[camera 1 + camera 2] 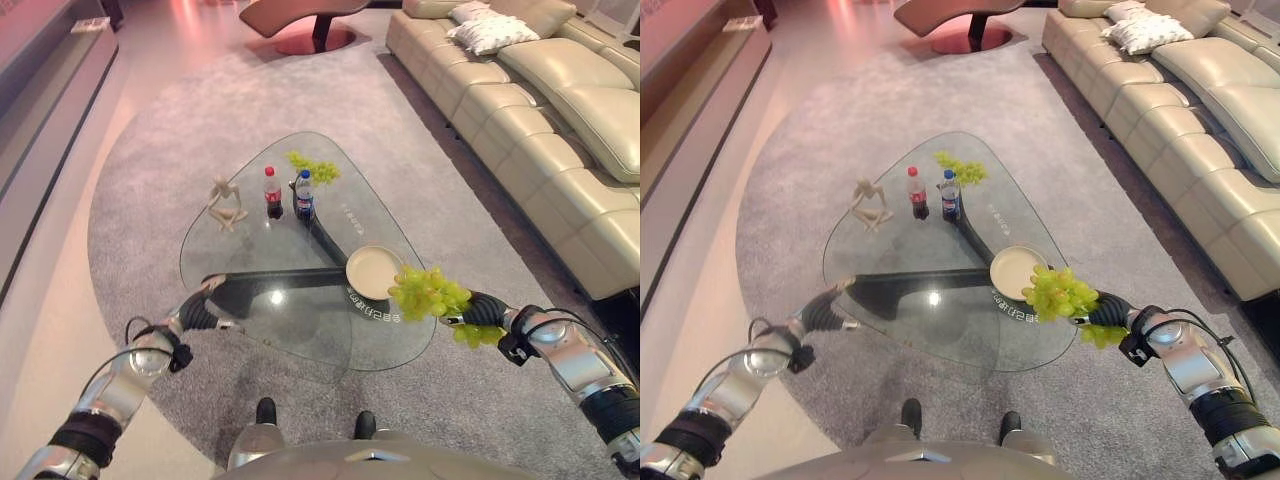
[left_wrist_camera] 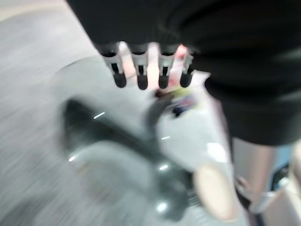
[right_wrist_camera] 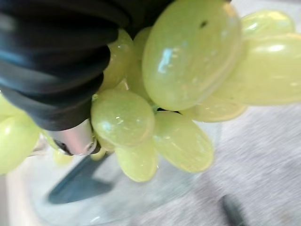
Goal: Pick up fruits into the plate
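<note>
I am holding a bunch of green grapes [image 1: 430, 292] in my right hand [image 1: 487, 312], its fingers curling round the fruit; the cluster is bulging out past the hand, with a few grapes hanging on the wrist side. Its long axis is running roughly along the hand, pointing toward the cream plate [image 1: 372, 270], which is sitting on the glass worktop [image 1: 300, 300] just beside the bunch. The grapes are hovering over the worktop's near right edge, overlapping the plate's rim from my view. A second grape bunch [image 1: 313, 167] is lying at the far end of the worktop, behind two small bottles [image 1: 288, 194] and near a pale figurine [image 1: 228, 204]. My left hand [image 1: 200, 310] is hanging over the near left edge, fingers [image 2: 140, 70] relaxed and holding nothing.
</note>
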